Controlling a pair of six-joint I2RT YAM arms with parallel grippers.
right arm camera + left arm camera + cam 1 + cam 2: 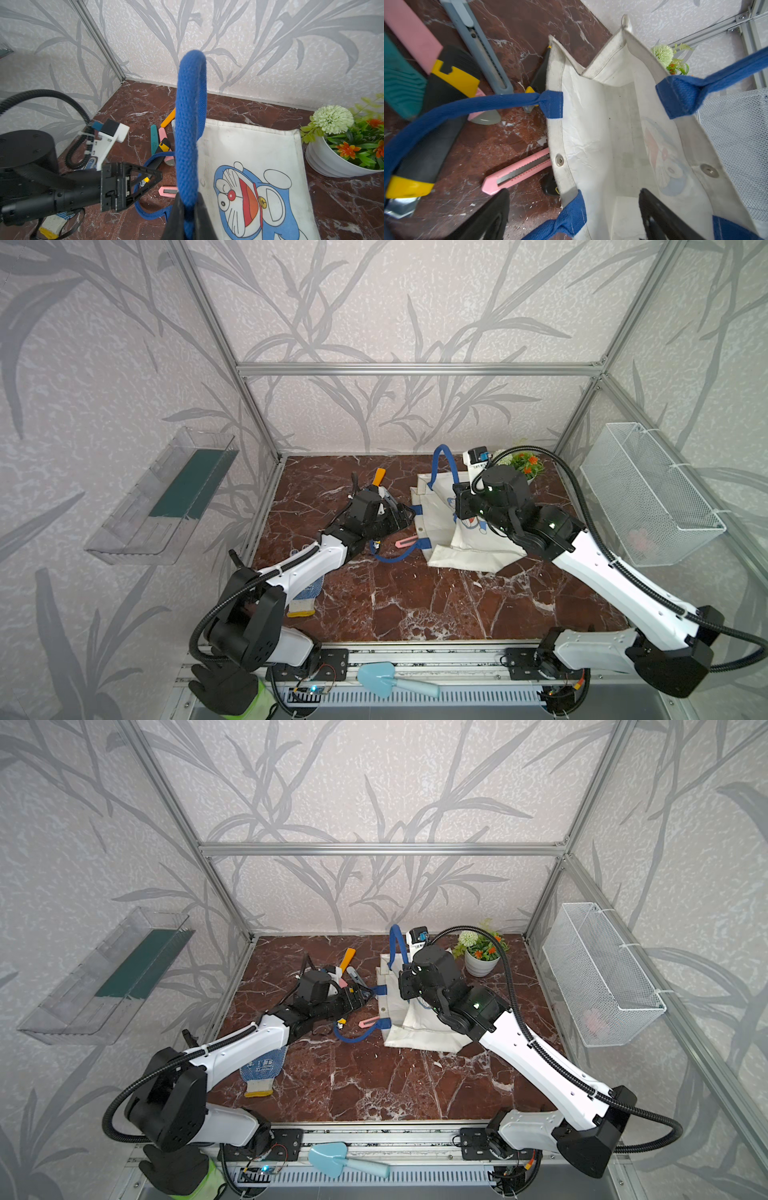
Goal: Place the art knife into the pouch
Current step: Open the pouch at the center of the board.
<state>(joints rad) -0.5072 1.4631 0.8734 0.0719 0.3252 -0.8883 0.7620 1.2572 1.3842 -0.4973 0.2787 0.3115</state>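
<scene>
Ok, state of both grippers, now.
Left gripper: open, gripping nothing, jaws just short of the pouch rim.
Right gripper: shut on the blue strap handle, holding it up.

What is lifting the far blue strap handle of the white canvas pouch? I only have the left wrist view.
Observer: The right end effector is shut on that blue strap handle, holding it up above the white canvas pouch.
Operator: Any knife beyond the ones I see?
Observer: Yes, an orange utility knife lies farther back on the brown marble table.
Operator: Anything under the left arm?
Observer: A blue-dotted white knit glove lies on the table, partly beneath it.
</scene>
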